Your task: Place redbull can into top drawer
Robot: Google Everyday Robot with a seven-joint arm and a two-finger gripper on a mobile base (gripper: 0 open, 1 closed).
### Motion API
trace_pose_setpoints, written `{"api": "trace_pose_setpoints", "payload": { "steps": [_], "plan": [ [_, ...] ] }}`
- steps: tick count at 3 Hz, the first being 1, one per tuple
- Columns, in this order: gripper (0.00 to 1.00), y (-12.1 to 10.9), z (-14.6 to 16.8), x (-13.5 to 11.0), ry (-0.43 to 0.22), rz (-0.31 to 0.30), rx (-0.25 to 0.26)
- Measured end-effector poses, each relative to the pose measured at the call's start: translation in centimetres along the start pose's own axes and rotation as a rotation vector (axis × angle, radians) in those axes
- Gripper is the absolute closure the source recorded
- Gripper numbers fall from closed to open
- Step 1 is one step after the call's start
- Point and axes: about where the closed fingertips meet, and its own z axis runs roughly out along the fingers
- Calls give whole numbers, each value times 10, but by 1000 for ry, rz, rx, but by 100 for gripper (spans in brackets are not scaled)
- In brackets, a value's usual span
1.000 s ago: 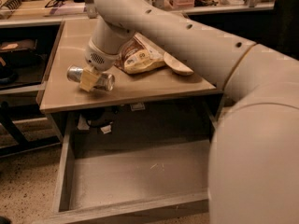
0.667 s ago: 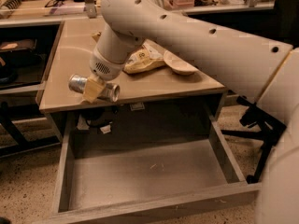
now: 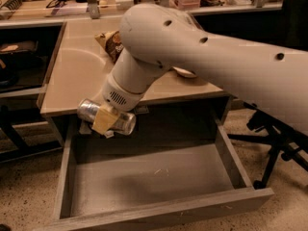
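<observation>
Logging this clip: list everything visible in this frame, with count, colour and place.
redbull can: one, silver, lying sideways in the tool's grip, at the counter's front edge above the drawer's back left.
top drawer: one, grey wood, pulled open below the counter.
counter: one, beige top, above the drawer.
snack bag: one, brown and cream, on the counter behind the arm.
bowl: one, pale, on the counter, mostly hidden by the arm.
chair base: one, black, on the floor at right.
arm: one, off-white, reaching in from the right.
tool: one, yellowish pads, shut on the can.
</observation>
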Motion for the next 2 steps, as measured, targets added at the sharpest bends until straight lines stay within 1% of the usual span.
{"api": "trace_pose_setpoints", "payload": {
  "steps": [1,2],
  "plan": [
    [100,3,1,5,9,0,0],
    [100,3,1,4,19,0,9]
  ]
}}
